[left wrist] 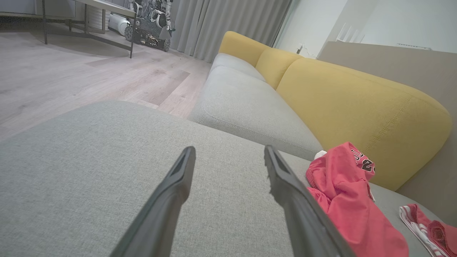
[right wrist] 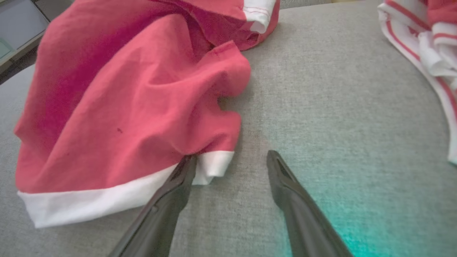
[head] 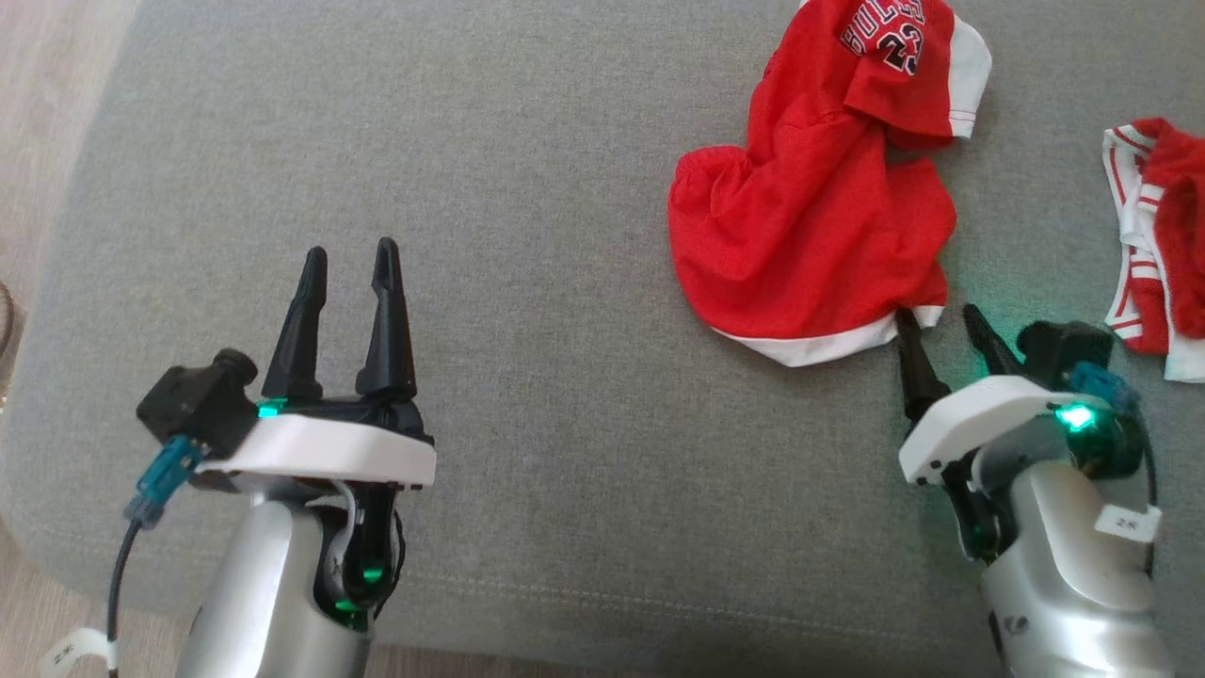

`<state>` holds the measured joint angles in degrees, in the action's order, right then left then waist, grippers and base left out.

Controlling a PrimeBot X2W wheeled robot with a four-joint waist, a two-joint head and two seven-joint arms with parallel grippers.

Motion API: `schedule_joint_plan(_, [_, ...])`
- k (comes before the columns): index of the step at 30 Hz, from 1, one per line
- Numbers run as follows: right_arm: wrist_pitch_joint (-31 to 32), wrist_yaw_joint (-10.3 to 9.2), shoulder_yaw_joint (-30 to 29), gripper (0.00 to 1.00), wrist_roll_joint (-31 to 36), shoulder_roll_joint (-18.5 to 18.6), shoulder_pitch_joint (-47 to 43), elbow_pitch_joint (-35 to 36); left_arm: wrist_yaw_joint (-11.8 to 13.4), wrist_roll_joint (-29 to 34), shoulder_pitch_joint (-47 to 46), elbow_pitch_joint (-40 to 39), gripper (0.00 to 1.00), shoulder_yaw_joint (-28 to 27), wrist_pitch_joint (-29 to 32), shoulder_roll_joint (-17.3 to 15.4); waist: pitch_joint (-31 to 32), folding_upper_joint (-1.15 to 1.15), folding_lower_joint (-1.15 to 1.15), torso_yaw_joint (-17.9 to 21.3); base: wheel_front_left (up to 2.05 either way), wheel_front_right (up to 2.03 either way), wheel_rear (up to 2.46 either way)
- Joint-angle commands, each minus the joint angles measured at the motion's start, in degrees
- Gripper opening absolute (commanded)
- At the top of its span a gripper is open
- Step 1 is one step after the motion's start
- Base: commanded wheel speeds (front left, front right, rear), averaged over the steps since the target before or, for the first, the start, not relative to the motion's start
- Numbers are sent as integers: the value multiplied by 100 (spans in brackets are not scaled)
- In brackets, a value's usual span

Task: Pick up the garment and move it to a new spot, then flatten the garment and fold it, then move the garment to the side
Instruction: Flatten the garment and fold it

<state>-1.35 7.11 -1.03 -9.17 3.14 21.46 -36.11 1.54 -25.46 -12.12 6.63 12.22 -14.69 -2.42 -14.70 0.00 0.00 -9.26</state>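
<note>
On the grey sofa cushion [head: 527, 188], we saw the red jersey [head: 810, 235] lying crumpled just ahead and to the left of the right fingers [head: 911, 363]. Those fingers stood spread wide and held nothing. The left one of the pair had its tip at the corner of the jersey's white hem, touching it or very nearly, while the other was over bare fabric just beside the hem. A second garment [head: 1167, 245], red and white, lay off to the right of them, apart from the jersey. The left fingers [head: 384, 301] were likewise wide apart and empty, over bare cushion, with the jersey well away to their right. Ahead of them, behind the jersey, we saw a yellow back cushion [left wrist: 357, 103].
</note>
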Motion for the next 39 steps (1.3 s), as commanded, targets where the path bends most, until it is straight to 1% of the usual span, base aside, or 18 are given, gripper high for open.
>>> schedule_joint_plan(1, [-39, 37, 212, 86, 49, -2, 159, 59, 33, -39, -217, -220, 100, -158, -30, -46, -1, 0, 0, 2, 0, 0, 0])
schedule_joint_plan(2, [-64, 37, 259, 28, 52, 6, 189, 28, 37, -44, -219, -219, 100, -150, -30, -46, 0, 0, 0, 5, 0, 0, 0])
schedule_joint_plan(3, [-113, 37, 303, 0, 65, 24, 215, 7, 39, -49, -219, -214, 100, -142, -30, -46, 7, 0, 0, 9, 0, 0, 0])
schedule_joint_plan(6, [-236, 37, 401, 0, 210, 125, 257, -53, 45, -61, -204, -184, 100, -126, -30, -46, 67, 0, 0, 30, 0, 0, 0])
schedule_joint_plan(10, [-397, 37, 342, 0, 504, 286, 248, 13, 50, -97, -163, -170, 100, -116, -30, -46, 191, 0, 0, 92, 0, 0, 0])
schedule_joint_plan(13, [-433, 37, 116, 0, 780, 389, 197, 205, 64, -126, -119, -168, 100, -95, -30, -46, 289, 0, 0, 165, 0, 0, 0])
schedule_joint_plan(16, [-329, 37, -258, 0, 1085, 428, 62, 491, 83, -161, -71, -174, 100, -60, -30, -46, 363, 0, 0, 244, 0, 0, 0])
schedule_joint_plan(21, [53, 37, -945, 0, 1453, 280, -293, 990, 100, -200, -14, -174, 100, -4, -30, -46, 406, 0, 0, 370, 0, 0, 0])
schedule_joint_plan(25, [280, 37, -1170, 0, 1510, 139, -522, 1196, 91, -207, -27, -164, 100, 53, -30, -46, 365, 0, 0, 436, 0, 0, 0])
schedule_joint_plan(30, [420, 37, -1395, 0, 1535, 34, -653, 1219, 64, -188, -52, -97, 100, 114, -30, -46, 362, 0, 0, 496, 0, 0, 0])
schedule_joint_plan(31, [411, 37, -1457, 47, 1563, 21, -656, 1217, 64, -186, -57, -83, 100, 123, -30, -46, 371, 0, 0, 504, 0, 0, 0])
schedule_joint_plan(32, [382, 37, -1528, 100, 1570, 9, -651, 1218, 66, -186, -61, -72, 100, 132, -30, -46, 387, 0, 0, 513, 0, 0, 0])
schedule_joint_plan(36, [279, 37, -1609, 100, 1586, -18, -616, 1250, 67, -192, -30, -29, 100, 145, -30, -46, 486, 0, 0, 566, 0, 0, 0])
schedule_joint_plan(39, [135, 37, -1512, 100, 1373, -23, -615, 1356, 60, -187, -4, -6, 100, 147, -30, -46, 569, 0, 0, 616, 0, 0, 0])
